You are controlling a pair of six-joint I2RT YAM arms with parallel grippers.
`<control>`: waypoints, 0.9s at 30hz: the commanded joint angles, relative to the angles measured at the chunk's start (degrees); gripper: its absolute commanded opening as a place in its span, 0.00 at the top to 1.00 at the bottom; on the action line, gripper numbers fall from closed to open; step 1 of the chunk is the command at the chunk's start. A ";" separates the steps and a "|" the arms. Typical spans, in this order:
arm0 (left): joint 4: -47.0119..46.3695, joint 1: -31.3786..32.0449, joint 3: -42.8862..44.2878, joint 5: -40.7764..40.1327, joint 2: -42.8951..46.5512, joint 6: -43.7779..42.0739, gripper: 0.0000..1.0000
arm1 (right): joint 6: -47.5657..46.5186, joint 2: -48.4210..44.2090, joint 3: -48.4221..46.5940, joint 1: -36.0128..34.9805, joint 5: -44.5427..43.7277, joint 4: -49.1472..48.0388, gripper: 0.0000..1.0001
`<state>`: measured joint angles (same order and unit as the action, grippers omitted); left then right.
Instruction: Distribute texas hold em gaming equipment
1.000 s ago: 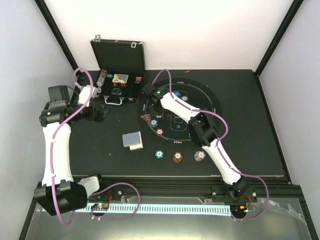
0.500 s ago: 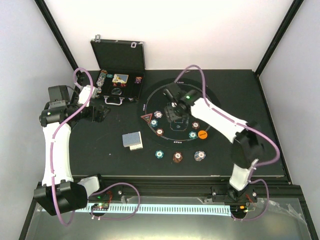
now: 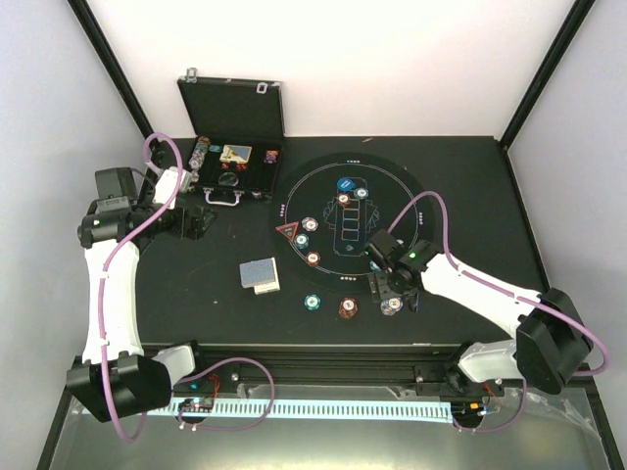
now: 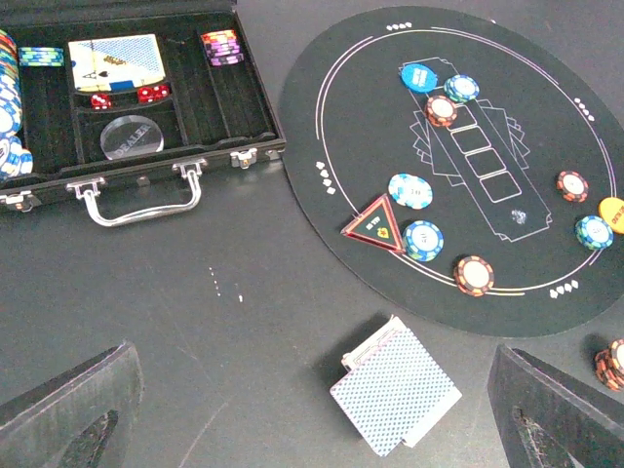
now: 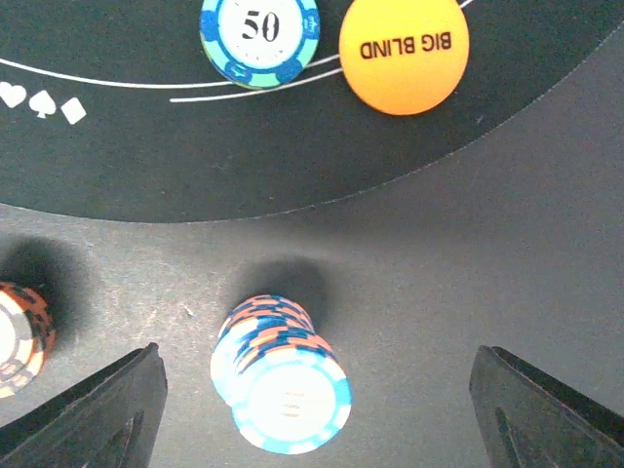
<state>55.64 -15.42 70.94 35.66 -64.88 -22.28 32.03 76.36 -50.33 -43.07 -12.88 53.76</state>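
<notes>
your right gripper (image 5: 317, 417) hangs over a stack of chips (image 5: 283, 375). its fingers (image 5: 93, 414) are spread wide, one on each side of the stack and clear of it, and it holds nothing. the stack is blue-white with orange-banded chips in it. it stands on the bare tabletop (image 3: 196, 313) toward the near edge, just outside the near rim of the round mat (image 3: 392, 191). two more stacks stand in the same row to its left, a red-brown stack (image 3: 348, 307) and a teal stack (image 3: 313, 302). just inside the mat's near rim, side by side, lie an orange disc (image 5: 404, 49) reading "big blind" and a teal chip (image 5: 259, 34) marked 50.

your left gripper (image 3: 199, 223) hovers over the left part of the tabletop, in front of the open case (image 3: 231, 108) at the far edge. its fingers stand fully apart with nothing between them. the deck of cards (image 4: 395, 398) lies blue back up between the case and the near edge, just off the mat's left rim. the red triangle marker (image 4: 373, 223) sits at the mat's left rim with single chips beside it. a blue disc (image 4: 418, 77) lies at the mat's far side, next to two chips.
</notes>
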 commanded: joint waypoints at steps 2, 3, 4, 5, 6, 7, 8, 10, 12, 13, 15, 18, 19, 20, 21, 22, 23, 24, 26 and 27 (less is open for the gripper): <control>-0.58 -0.34 -0.10 1.14 0.08 0.12 0.01 | 3.66 0.37 0.28 -0.96 1.05 -2.18 0.12; -0.40 -0.38 -0.10 1.00 0.20 -0.02 0.01 | 3.91 0.91 0.95 -1.01 1.17 -2.43 0.12; -0.36 -0.44 -0.17 0.88 0.31 -0.24 0.01 | 4.17 1.19 1.76 -0.99 1.37 -2.96 0.13; -0.35 -0.44 -0.30 0.67 0.47 -0.33 0.01 | 4.44 1.35 2.30 -0.99 1.66 -3.36 0.13; -0.35 -0.41 -0.35 0.46 0.50 -0.48 0.01 | 4.85 1.48 2.78 -1.00 1.79 -3.73 0.13; -0.40 -0.41 -0.43 0.40 0.48 -0.56 0.01 | 5.26 1.63 3.37 -0.97 1.87 -4.24 0.14; -0.36 -0.40 -0.37 0.41 0.39 -0.57 0.01 | 5.70 1.79 3.96 -0.96 1.82 -4.58 0.15; -0.31 -0.40 -0.23 0.63 0.10 -0.50 0.01 | 6.33 2.08 5.27 -0.96 2.09 -5.59 0.18; -0.48 -0.41 -0.10 0.72 0.03 -0.32 0.01 | 6.61 2.13 6.52 -0.96 2.23 -6.42 0.21; -0.52 -0.41 -0.11 0.89 -0.02 -0.24 0.01 | 6.64 2.09 6.88 -0.99 2.39 -6.77 0.22; -0.65 -0.37 -0.02 1.05 -0.07 -0.13 0.01 | 6.56 2.16 7.22 -1.05 2.69 -7.14 0.24; -0.79 -0.40 0.08 1.04 -0.19 -0.04 0.01 | 6.25 2.62 7.41 -0.96 3.16 -7.64 0.30; -0.84 -0.41 0.08 1.06 -0.17 -0.04 0.01 | 6.21 2.79 7.43 -1.03 3.24 -7.76 0.32; -0.80 -0.39 0.01 1.05 -0.21 -0.11 0.01 | 6.12 2.96 7.43 -1.02 3.22 -7.86 0.34; -0.77 -0.40 -0.01 0.93 -0.19 -0.13 0.01 | 6.05 3.07 7.43 -1.01 3.22 -7.95 0.36; -0.79 -0.40 -0.05 0.87 -0.22 -0.13 0.01 | 6.03 3.20 7.43 -1.04 3.22 -7.96 0.38; -0.79 -0.42 -0.04 0.90 -0.21 -0.13 0.01 | 6.03 3.18 7.49 -0.96 3.25 -7.97 0.39; -0.78 -0.40 -0.08 0.78 -0.17 -0.09 0.01 | 6.03 3.18 7.52 -1.03 3.24 -7.98 0.40; -0.79 -0.38 -0.08 0.84 -0.25 -0.13 0.01 | 6.11 3.14 7.61 -1.02 3.26 -7.81 0.40; -0.79 -0.34 -0.09 0.85 -0.29 -0.13 0.01 | 6.13 3.06 7.61 -0.97 3.22 -7.75 0.39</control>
<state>55.64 -15.42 70.37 35.68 -64.88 -22.31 37.63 78.83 -43.57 -43.79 -9.47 46.46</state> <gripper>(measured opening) 0.989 0.605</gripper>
